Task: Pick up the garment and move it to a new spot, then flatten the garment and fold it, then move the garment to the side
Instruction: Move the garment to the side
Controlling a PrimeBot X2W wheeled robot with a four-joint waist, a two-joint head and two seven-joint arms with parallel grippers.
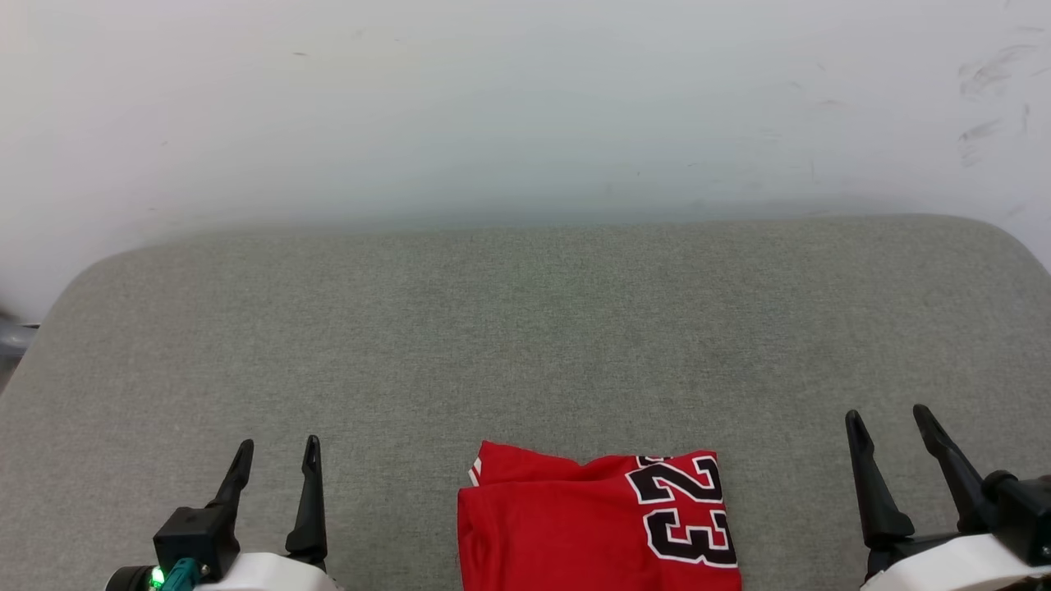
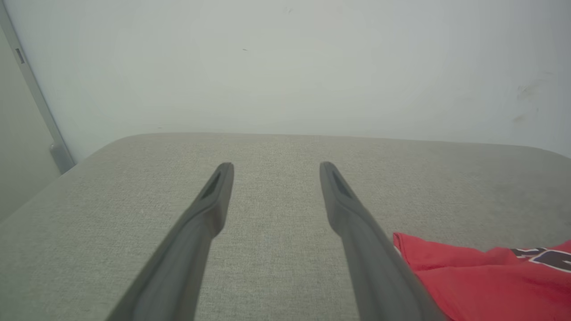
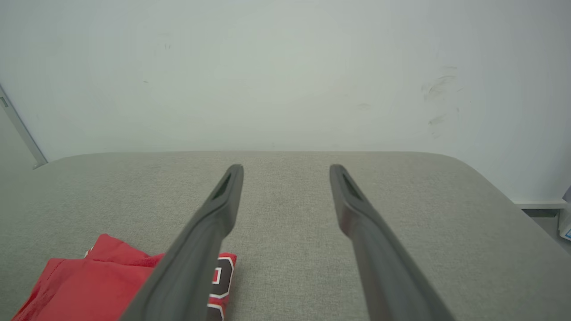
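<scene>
Garment point(image 1: 575, 525), folded, lies centred at the near edge of grey cushion point(image 1: 525, 328). Left gripper point(image 1: 278, 446) and right gripper point(image 1: 888, 414), jaws spread and empty, flank the cushion's near edge. The fabric is probably thin, limp and light; pinch all layers at a folded edge.

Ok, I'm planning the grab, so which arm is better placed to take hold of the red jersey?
Right, narrowly. The red jersey lies between both open grippers, but its numbered edge is nearer the right gripper than its other edge is to the left gripper. Either probably could reach.
</scene>
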